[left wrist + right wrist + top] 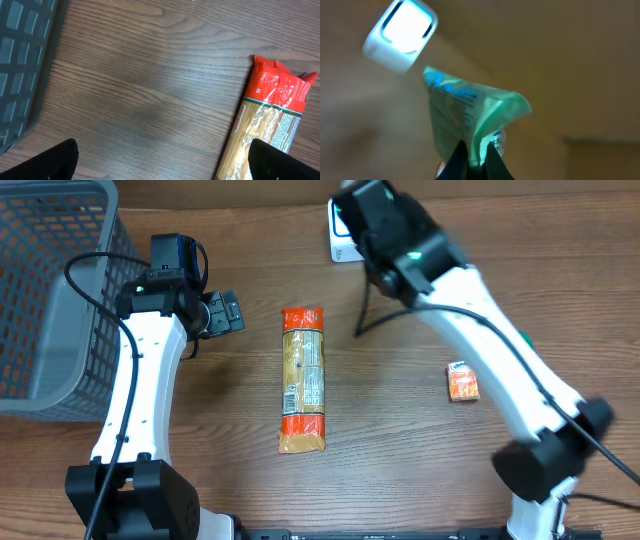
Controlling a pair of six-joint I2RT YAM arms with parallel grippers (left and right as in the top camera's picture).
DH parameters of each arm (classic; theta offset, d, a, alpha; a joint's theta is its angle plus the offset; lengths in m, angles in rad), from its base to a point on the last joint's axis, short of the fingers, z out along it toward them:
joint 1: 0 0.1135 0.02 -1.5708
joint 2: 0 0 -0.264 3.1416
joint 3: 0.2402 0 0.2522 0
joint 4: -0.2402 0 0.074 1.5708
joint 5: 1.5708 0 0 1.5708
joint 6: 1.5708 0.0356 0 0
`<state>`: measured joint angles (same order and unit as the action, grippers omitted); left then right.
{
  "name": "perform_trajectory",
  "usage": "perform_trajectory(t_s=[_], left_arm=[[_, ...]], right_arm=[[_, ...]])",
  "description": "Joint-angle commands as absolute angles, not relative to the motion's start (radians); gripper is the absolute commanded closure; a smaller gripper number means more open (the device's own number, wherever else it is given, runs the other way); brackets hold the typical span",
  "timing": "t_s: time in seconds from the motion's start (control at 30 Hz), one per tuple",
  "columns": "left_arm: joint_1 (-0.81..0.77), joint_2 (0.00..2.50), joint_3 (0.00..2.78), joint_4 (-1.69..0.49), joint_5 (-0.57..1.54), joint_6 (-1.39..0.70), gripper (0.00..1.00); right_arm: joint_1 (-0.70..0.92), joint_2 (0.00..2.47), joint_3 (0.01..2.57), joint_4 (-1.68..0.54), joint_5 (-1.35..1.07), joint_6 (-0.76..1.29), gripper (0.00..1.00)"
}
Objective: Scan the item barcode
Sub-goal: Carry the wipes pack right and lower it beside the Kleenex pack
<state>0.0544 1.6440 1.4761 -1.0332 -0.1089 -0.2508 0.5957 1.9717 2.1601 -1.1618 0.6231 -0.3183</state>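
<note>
Right claw (475,156) is clamped on the lower edge of the green packet (465,110), which hangs in the air just beside the white scanner (400,35) at the far edge of the worktop (400,450). The print is blurred and tilted, so roll your wrist until the barcode side squarely faces the lit window, and keep the floppy film from folding. Left claw (224,313) is wide apart and empty near the basket (60,380). The pasta pack (303,380) and small orange box (462,381) lie well apart mid-worktop, so you've got room, but mind the dark cable (366,305) by the scanner.
</note>
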Motion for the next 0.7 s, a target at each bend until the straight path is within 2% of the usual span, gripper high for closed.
perform_trajectory(t_s=[0.0, 0.13, 0.27, 0.5, 0.67], left_arm=[[0.059, 1.652, 1.473, -1.036, -0.104, -0.24, 0.0], [0.059, 1.652, 1.473, -1.036, -0.104, -0.24, 0.0], [0.059, 1.652, 1.473, -1.036, -0.104, -0.239, 0.0], [0.059, 1.652, 1.473, -1.036, -0.104, -0.239, 0.0], [0.059, 1.652, 1.473, -1.036, -0.104, -0.239, 0.0]], right_arm=[[0.546, 1.952, 2.159, -1.314, 0.412, -0.091, 0.96], [0.471, 1.971, 2.158, -1.519, 0.157, -0.049, 0.96], [0.417, 1.98, 2.103, -1.577, 0.051, -0.052, 0.96], [0.382, 1.98, 1.87, -1.498, 0.051, -0.068, 0.96], [0.381, 1.98, 1.665, -1.36, 0.077, -0.162, 0.96]])
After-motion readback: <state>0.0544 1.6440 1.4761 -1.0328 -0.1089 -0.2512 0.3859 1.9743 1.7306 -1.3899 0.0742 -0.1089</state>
